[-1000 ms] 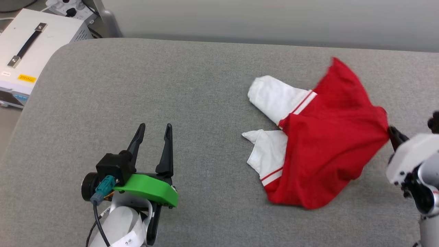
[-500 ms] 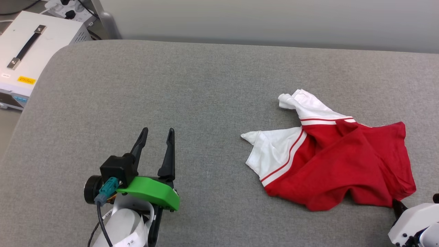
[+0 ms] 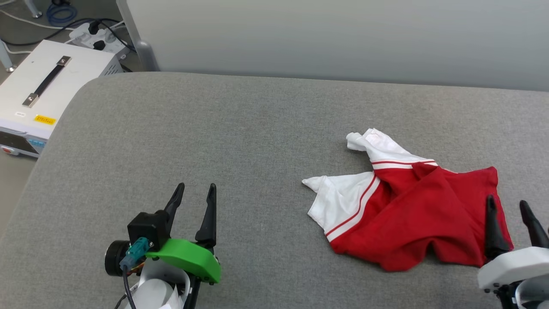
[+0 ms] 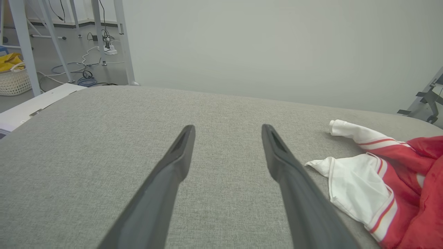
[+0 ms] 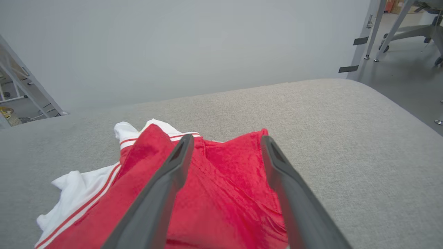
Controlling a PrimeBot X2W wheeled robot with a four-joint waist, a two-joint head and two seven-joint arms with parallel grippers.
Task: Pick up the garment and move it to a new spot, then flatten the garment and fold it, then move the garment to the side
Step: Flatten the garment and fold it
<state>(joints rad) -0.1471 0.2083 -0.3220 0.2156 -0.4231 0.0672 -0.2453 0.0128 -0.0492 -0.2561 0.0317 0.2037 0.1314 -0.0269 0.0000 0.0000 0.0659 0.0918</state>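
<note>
The garment (image 3: pixel 411 214) lies crumpled at the lower right of the head view, on the right part of the grey cloth-covered desk (image 3: pixel 257 120). Its red body is bunched. One white sleeve points toward the middle of the frame and the other is twisted up toward the desk's back edge.

The right hand (image 3: pixel 506 200) stands at the lower right corner with its two dark fingers spread apart and holding nothing. Its left finger shows in front of the garment's right hem. In the right wrist view the right hand (image 5: pixel 226 137) is parted over the red cloth (image 5: pixel 221 193), with bare grey desk running to a rounded edge at the right of that frame.

The left hand (image 3: pixel 196 186) is at the lower left, fingers likewise spread and holding nothing. A broad stretch of grey desk lies between it and the nearer white sleeve. In the left wrist view the left hand (image 4: pixel 228 127) points across the desk toward the back edge, with the garment (image 4: pixel 398 180) at the right edge of the frame.

The desk's back edge runs along a pale wall panel (image 3: pixel 343 38), and its rounded corner sits at the upper left. Beyond that corner, lower than the desk, stands a white box with a black handle (image 3: pixel 47 94).

A pale basket (image 4: pixel 14 83) at the far left of the left wrist view holds something yellow (image 4: pixel 10 60).
</note>
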